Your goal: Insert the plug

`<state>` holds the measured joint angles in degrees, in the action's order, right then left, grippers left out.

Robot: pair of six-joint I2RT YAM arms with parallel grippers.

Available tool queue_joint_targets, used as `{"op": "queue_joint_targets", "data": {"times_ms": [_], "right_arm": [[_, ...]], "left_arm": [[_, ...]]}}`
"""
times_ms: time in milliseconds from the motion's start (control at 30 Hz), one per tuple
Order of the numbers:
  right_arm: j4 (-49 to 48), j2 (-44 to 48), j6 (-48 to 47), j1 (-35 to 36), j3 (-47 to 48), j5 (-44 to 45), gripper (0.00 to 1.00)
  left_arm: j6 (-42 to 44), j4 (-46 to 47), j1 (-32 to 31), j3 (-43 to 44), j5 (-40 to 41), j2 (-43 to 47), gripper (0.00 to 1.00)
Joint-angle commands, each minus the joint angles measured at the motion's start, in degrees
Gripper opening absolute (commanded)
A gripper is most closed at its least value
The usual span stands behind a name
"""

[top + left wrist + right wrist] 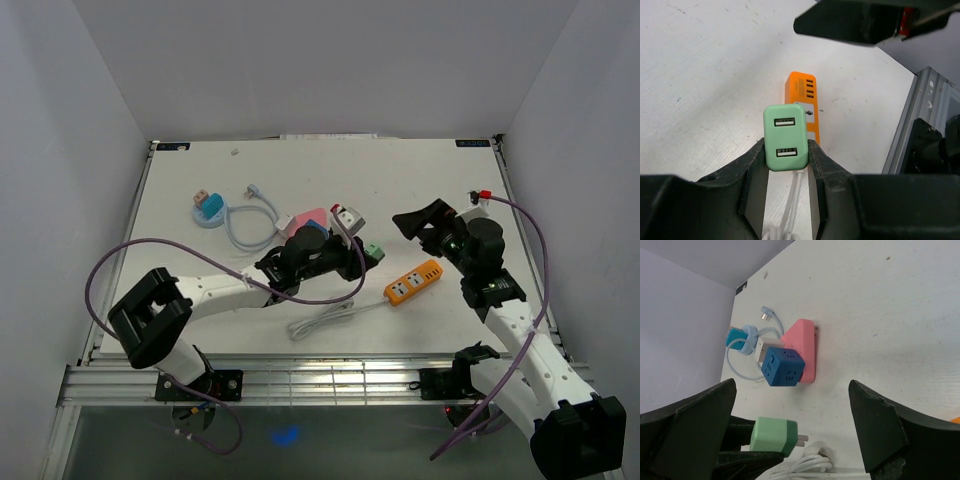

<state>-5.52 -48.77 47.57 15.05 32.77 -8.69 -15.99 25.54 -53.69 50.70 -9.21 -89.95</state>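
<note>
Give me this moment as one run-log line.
left gripper: shut on mint-green USB charger plug | orange power strip: plug not yet inserted | right gripper: open, empty

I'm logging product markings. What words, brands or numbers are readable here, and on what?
Nothing is legible.
Far-left black sticker and far-right black sticker: print too small.
Orange power strip: white label marks blurred.
Green charger: no text visible.

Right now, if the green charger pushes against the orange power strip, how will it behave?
The orange power strip looks rigid but light, lying unheld on the smooth table; it would probably slide. Its white cord lies slack, likely offering little restraint.
</note>
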Motion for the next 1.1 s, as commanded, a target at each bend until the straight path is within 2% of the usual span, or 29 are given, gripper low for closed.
{"op": "queue_joint_targets", "data": {"times_ms": [0, 167, 400, 633, 933, 967, 1000, 1067], "right_arm": [[2.08, 3.06, -4.59, -0.11, -0.17, 3.84, 0.98], [4.72, 3.86, -9.24, -0.19, 0.45, 5.52, 0.98], [4.64, 5.44, -13.46, -0.28, -1.92, 11.14, 0.98], [5.17, 7.82, -14.87, -0.37, -4.21, 13.61, 0.98], [7.63, 4.13, -16.19, -0.99, -3.86, 13.87, 0.98], [7.54, 3.26, -17.06, -1.07, -3.86, 14.66, 0.98], [7.63, 2.72, -17.25, -1.33, -3.51, 15.1, 0.91], [7.36, 1.06, -18.38, -1.86, -3.16, 15.71, 0.89]], "left_arm": [[1.92, 2.93, -0.01, -4.02, -3.18, 8.03, 0.0], [4.65, 4.08, -0.01, -10.61, -6.25, 13.31, 0.0], [9.04, 3.9, -0.1, -12.2, -7.48, 12.7, 0.0], [10.36, 3.64, -1.5, -8.69, -8.37, 7.7, 0.0], [13.97, 2.59, -3.79, -5.96, -7.57, 3.65, 0.0], [14.05, 2.24, -3.79, -5.0, -7.75, 3.03, 0.0], [14.14, 1.54, -3.79, -4.56, -8.27, 1.9, 0.0], [14.49, 1.27, -3.96, -3.25, -8.89, 0.75, 0.0]]}}
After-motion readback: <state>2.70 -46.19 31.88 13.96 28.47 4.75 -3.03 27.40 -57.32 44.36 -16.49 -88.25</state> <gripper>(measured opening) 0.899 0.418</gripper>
